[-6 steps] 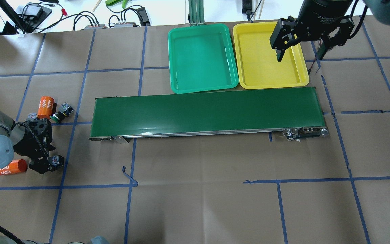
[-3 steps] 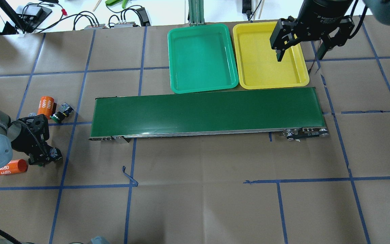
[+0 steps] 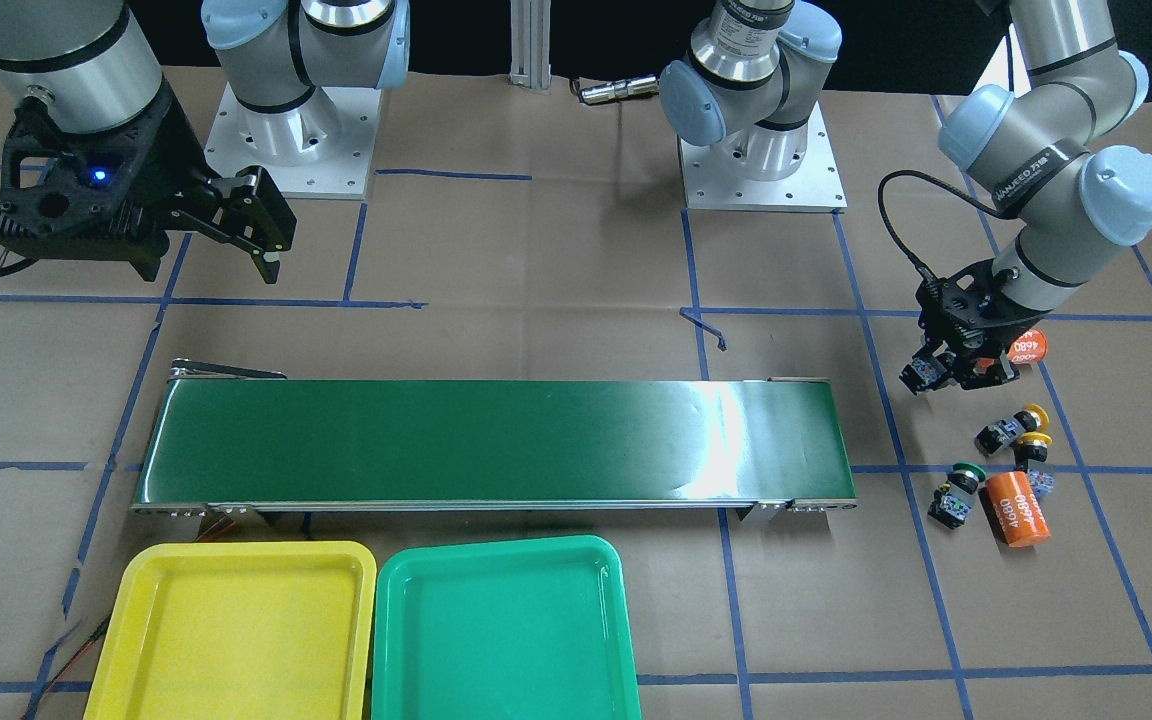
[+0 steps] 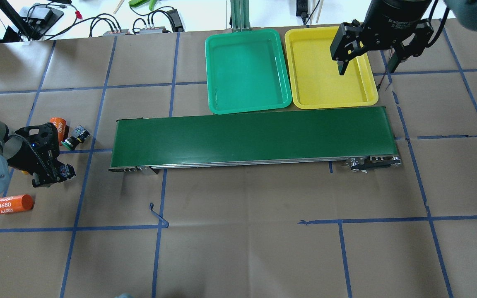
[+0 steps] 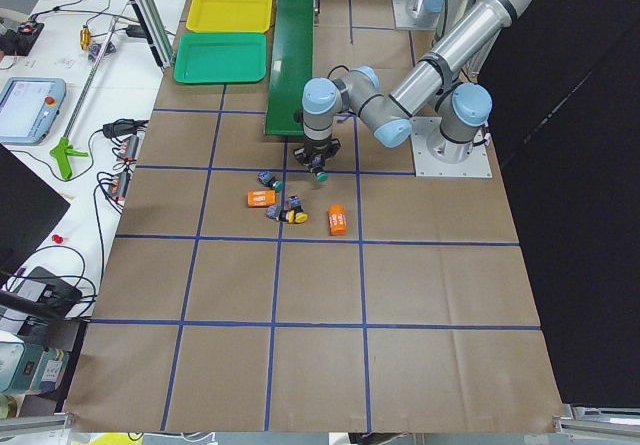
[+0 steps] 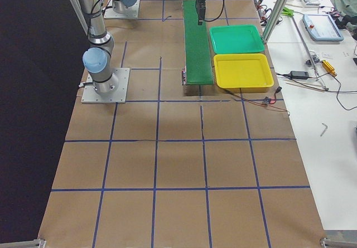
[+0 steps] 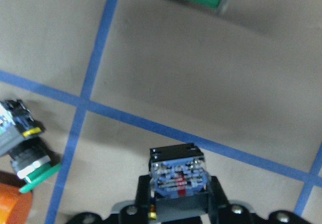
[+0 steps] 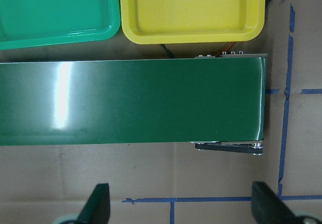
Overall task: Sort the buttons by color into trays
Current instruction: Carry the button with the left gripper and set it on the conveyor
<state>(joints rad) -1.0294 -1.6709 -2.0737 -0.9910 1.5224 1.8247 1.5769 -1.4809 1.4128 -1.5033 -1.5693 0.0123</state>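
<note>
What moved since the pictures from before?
The left end effector, gripping a small grey-bodied push-button switch, carried it away from the robot, leaving the orange cylinder marked 4680 uncovered. The right end effector stayed open over the dark-green conveyor belt, which stayed put.

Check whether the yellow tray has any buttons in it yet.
Empty. The yellow tray shows only bare yellow floor in the front-facing and right wrist views; nothing lies in it.

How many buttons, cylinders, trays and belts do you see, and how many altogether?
Buttons: 4, one in the left gripper
Cylinders: 2
Trays: 2
Belt: 1
Total: 9
</note>
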